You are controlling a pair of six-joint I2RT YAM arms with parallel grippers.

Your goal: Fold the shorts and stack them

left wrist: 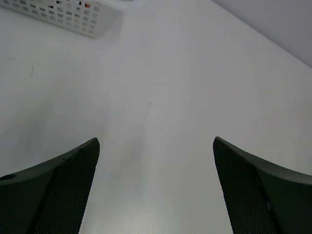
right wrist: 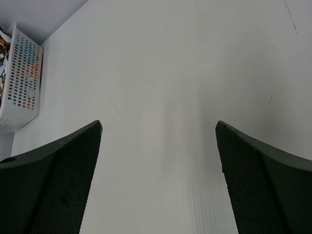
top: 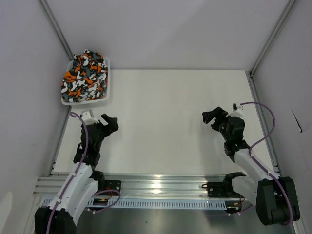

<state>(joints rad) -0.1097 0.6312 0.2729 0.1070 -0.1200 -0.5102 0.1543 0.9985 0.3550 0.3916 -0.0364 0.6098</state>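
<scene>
Camouflage shorts (top: 84, 78) in orange, black, grey and white lie bunched inside the white mesh basket (top: 105, 92) at the table's far left corner. Through the basket's mesh (right wrist: 22, 73) in the right wrist view, bits of orange fabric show. My left gripper (top: 109, 123) hovers open over the table just in front of the basket, nothing between its fingers (left wrist: 63, 185). On the right side of the table my right gripper (top: 213, 118) stands open too, its fingers (right wrist: 263, 180) wide apart over bare surface. No teal-blue print is visible.
The white table (top: 170, 122) is walled in by grey panels left, right and behind, with a metal rail (top: 161, 187) along its near edge. A corner of the basket (left wrist: 73, 14) shows at the top of the left wrist view.
</scene>
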